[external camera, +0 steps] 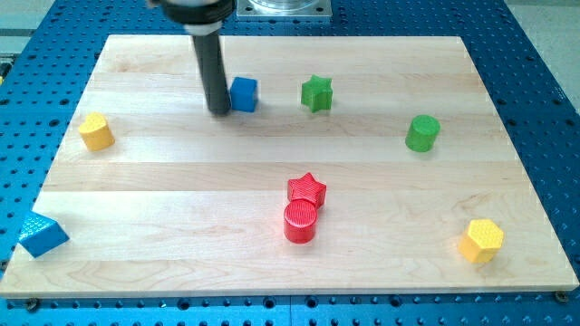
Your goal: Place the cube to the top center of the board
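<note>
A small blue cube [244, 93] sits on the wooden board [181, 181] near the view's top, a little left of centre. My dark rod comes down from the top and my tip [219, 111] rests on the board just left of the cube, touching or nearly touching its left side. A green star block [316, 92] lies a short way to the cube's right, apart from it.
A green cylinder [422, 133] stands at the right. A red star [306, 189] touches a red cylinder [300, 222] below centre. A yellow heart-shaped block [95, 131] sits at the left, a yellow hexagonal block [481, 241] at the bottom right. A blue triangular block [41, 234] overhangs the bottom left edge.
</note>
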`<action>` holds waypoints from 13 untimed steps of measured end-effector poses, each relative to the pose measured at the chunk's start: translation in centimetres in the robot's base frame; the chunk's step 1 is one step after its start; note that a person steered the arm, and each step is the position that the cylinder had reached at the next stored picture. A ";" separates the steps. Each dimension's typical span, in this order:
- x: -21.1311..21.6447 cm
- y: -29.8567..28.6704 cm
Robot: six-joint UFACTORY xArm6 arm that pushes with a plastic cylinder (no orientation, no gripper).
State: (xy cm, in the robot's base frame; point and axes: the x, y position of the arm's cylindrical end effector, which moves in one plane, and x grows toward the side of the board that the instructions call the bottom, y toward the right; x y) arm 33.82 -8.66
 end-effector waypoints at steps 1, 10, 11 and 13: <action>0.9 0.2; -7.3 7.6; -4.6 7.7; -4.1 7.7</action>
State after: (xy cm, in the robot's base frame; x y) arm 29.68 -0.92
